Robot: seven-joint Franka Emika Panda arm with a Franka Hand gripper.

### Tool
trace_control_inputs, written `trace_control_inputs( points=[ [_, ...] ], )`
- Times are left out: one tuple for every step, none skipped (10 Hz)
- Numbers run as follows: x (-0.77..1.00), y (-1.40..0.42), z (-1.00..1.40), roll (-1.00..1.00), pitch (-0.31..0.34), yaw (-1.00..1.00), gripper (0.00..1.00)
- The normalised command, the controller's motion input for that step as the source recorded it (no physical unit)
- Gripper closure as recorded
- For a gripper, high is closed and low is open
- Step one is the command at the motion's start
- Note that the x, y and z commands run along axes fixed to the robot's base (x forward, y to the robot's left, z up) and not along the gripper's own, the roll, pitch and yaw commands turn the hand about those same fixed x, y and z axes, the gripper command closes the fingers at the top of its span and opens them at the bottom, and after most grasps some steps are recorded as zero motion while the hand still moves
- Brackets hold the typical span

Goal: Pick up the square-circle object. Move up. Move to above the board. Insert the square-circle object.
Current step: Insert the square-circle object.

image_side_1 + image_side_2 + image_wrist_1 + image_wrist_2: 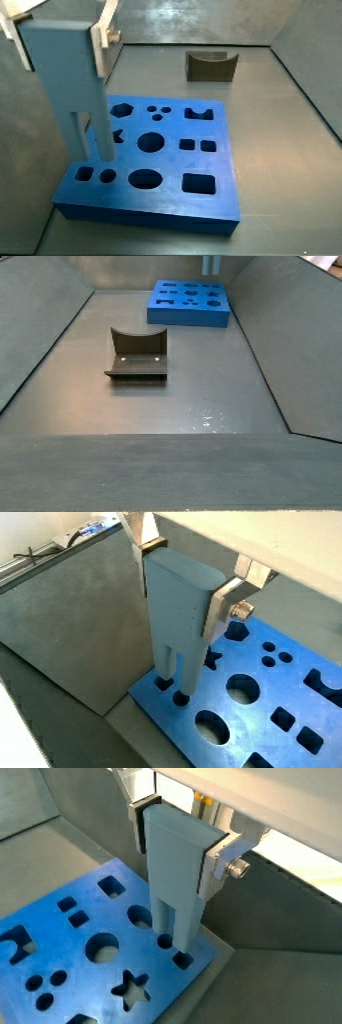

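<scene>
I see gripper (177, 836) clamped on square-circle object (67, 75), upright, prongs just above holes at board (201, 205) edge, frame left.

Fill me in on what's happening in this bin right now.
The gripper is shut on the top of the square-circle object, a tall pale grey-blue slab held upright over the board. Its two prongs are just above the holes at one corner of the board. A dark olive-brown block with a U-shaped notch sits on the floor apart from the board, untouched.
</scene>
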Motion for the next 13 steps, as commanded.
trace_control_inputs(
  points=[
    [0.00,0.00,-0.09,-0.03,-0.006,0.00,1.00],
    [-0.01,-0.01,-0.09,0.00,0.000,0.00,1.00],
    [-0.18,0.00,-0.38,0.00,-0.020,0.02,1.00],
    [-0.17,-0.03,-0.43,0.00,-0.011,0.08,1.00],
    [-0.13,-0.08,-0.37,0.00,-0.004,0.13,1.00],
    [-0.02,-0.08,-0.09,-0.04,-0.006,0.10,1.00],
    [0.00,-0.02,-0.01,0.00,0.000,0.00,1.00],
    [0.19,-0.07,-0.13,0.00,0.000,-0.13,1.00],
    [0.26,-0.07,-0.11,0.00,0.000,-0.21,1.00],
    [0.21,-0.04,-0.03,0.00,0.000,-0.18,1.00],
    [0.16,0.00,0.00,0.00,0.000,-0.16,1.00],
    [0.11,0.00,0.00,0.00,0.000,-0.13,1.00],
    [0.03,0.02,-0.03,0.00,0.017,0.00,1.00]
  ],
)
